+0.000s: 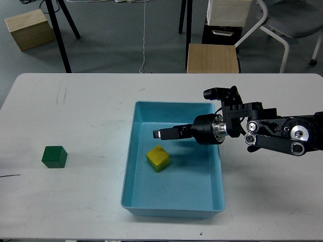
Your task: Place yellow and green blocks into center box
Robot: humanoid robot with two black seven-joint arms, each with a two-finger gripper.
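- The white tabletop (75, 116) fills most of the head view, from the near edge up to the grey floor behind it.
- The light-blue tray (174, 207), the center box, sits on the tabletop a little right of the middle, its long side running away from the robot.
- The right arm (282, 133) comes in from the right edge, level with the tray's far half, and reaches left over the tray's right wall.
- The right claw (159, 134) hangs over the inside of the tray, pointing left; it is seen dark and narrow, so I cannot tell how far apart its fingers stand, and nothing shows in its grip.
- The yellow block (158, 158) lies on the tray floor, turned slightly askew, just below the claw tip and apart from it.
- The green block (54, 156) rests on the bare tabletop, well to the left of the tray.
- Two tan wooden boxes stand on the floor beyond the tabletop, one at far left (29, 28) and one near the middle (212, 58).
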